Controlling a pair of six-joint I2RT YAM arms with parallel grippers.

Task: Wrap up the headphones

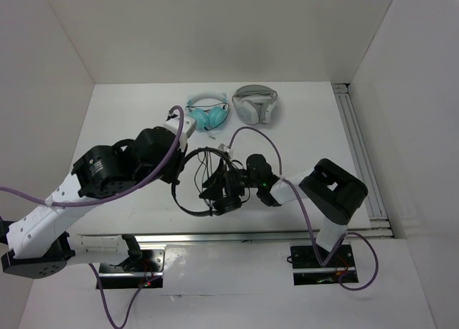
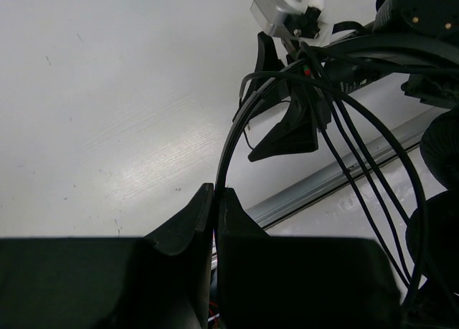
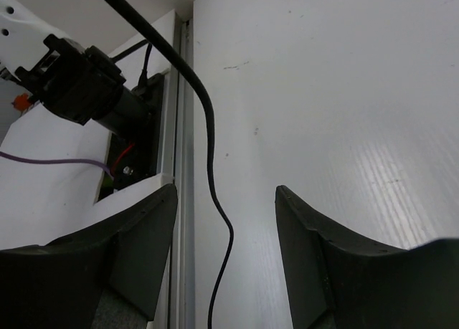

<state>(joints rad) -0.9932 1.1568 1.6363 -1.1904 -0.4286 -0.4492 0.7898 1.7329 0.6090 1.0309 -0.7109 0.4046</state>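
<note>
The black headphones [image 1: 228, 203] are held up over the near middle of the table, with the thin headband [image 1: 177, 194] looping left and the cable [image 1: 208, 157] in loops above. My left gripper [image 1: 176, 177] is shut on the headband; in the left wrist view [image 2: 216, 193] the band [image 2: 231, 139] rises from between the closed fingers. My right gripper [image 1: 221, 186] is at the earpads, and it is open in the right wrist view [image 3: 226, 189]. The thin cable [image 3: 210, 150] hangs between its jaws without touching them. The cable loops [image 2: 373, 193] also show in the left wrist view.
Teal headphones [image 1: 208, 112] and white-grey headphones [image 1: 255, 103] lie at the back of the table. A metal rail [image 1: 358, 150] runs along the right edge and another [image 1: 215, 236] along the front. White walls enclose the table.
</note>
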